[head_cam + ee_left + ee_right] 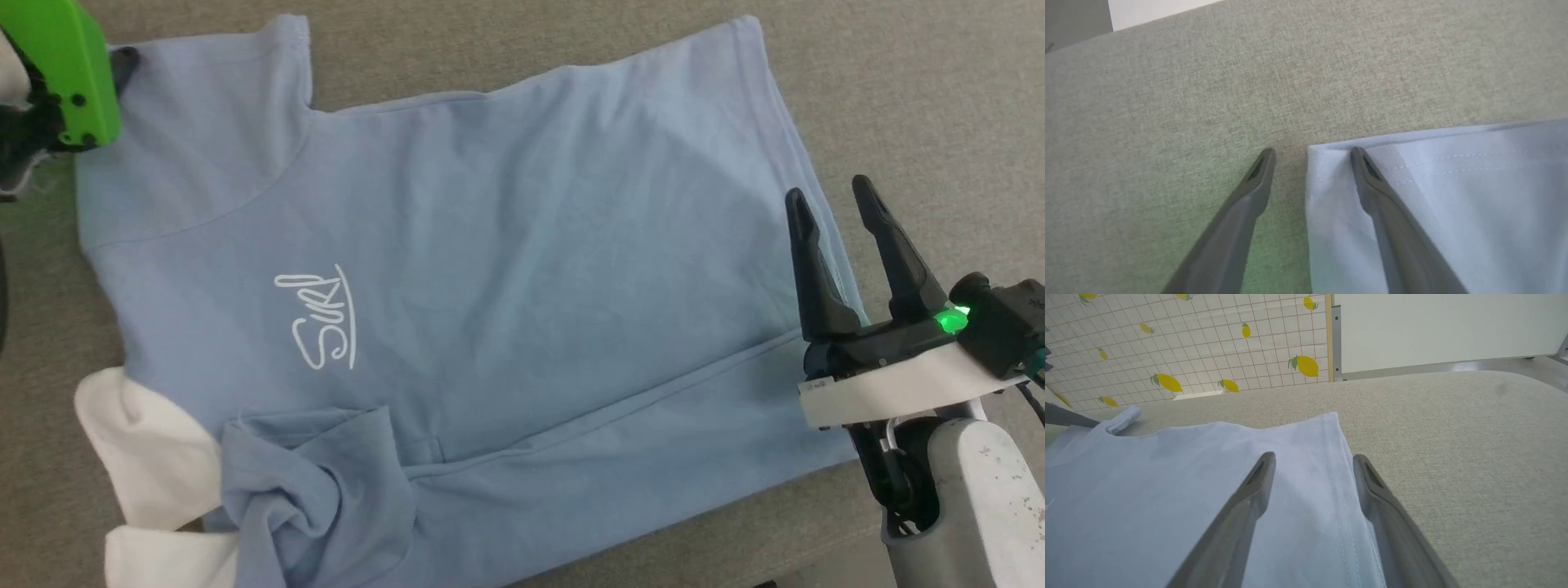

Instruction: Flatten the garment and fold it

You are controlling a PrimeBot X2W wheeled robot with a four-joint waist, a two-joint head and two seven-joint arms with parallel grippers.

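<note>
The garment [522, 245], a light blue shirt with a white script logo [314, 322], lies spread on the grey fabric surface [914, 90]. Its white collar [139, 457] sits at the lower left beside a crumpled bunch of blue fabric [318, 498]. My right gripper [831, 200] stands open at the shirt's right edge, and the stitched hem [1339, 490] runs between its fingers [1314, 458]. My left gripper [1312, 152] is open at a sleeve corner [1323, 163], one finger over the fabric and the other over bare surface. Its green housing [69, 73] shows at the upper left.
Beyond the surface's far edge stand a tiled wall with lemon prints [1188, 343] and a white panel [1433, 326]. Bare grey surface [1474, 457] stretches to the right of the shirt's hem and past the sleeve [1208, 81].
</note>
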